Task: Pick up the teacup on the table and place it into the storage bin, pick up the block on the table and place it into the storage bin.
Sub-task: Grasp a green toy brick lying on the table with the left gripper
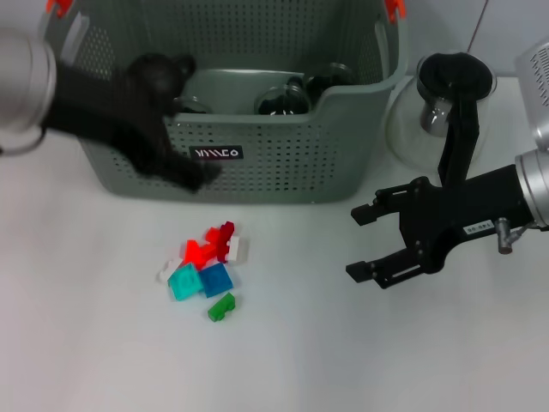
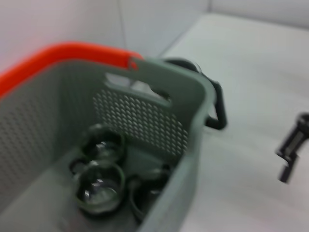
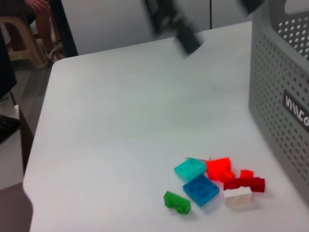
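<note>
The grey-green storage bin (image 1: 283,163) stands at the back of the table, and glass teacups (image 1: 283,99) lie inside it, also seen in the left wrist view (image 2: 99,186). No teacup shows on the table itself. Several small blocks (image 1: 206,266) lie in a pile in front of the bin: red, orange, white, teal, blue and green (image 3: 210,181). My left gripper (image 1: 184,167) is a dark blur over the bin's front wall, near its black label. My right gripper (image 1: 369,243) hovers open and empty to the right of the blocks.
A glass teapot (image 1: 433,112) with a black lid and handle stands just right of the bin; its handle (image 2: 218,106) shows past the bin's corner. The table's edge (image 3: 38,145) lies beyond the blocks in the right wrist view, with a stool behind it.
</note>
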Robot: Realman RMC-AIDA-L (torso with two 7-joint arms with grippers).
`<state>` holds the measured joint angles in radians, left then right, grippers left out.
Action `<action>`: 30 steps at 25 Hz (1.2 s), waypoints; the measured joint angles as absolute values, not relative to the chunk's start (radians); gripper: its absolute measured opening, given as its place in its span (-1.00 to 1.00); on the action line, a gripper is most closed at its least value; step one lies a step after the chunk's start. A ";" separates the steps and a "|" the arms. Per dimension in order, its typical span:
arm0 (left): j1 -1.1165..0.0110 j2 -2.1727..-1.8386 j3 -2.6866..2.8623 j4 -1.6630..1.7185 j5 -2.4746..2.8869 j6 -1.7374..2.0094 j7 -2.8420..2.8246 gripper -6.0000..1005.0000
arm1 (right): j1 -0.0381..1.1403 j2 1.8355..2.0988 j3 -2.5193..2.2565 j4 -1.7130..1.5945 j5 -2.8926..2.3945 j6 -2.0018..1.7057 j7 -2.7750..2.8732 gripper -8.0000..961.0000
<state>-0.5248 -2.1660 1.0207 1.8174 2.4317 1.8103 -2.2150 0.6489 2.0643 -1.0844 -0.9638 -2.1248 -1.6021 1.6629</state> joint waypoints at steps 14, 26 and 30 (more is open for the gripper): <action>-0.497 -2.173 1.198 1.629 2.485 1.920 -2.283 0.89 | 0.665 2.084 -1.072 -0.951 -2.122 -1.562 1.663 0.83; -0.579 -2.169 1.318 1.324 2.548 1.788 -2.408 0.89 | 0.670 2.072 -1.061 -0.948 -2.126 -1.562 1.663 0.82; -0.605 -2.170 1.332 1.263 2.561 1.748 -2.435 0.89 | 0.671 2.069 -1.061 -0.948 -2.128 -1.562 1.663 0.83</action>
<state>-0.6049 -2.1699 1.3315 1.2629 2.5605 1.7479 -2.4349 0.6710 2.0692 -1.0615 -0.9479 -2.1275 -1.5619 1.6628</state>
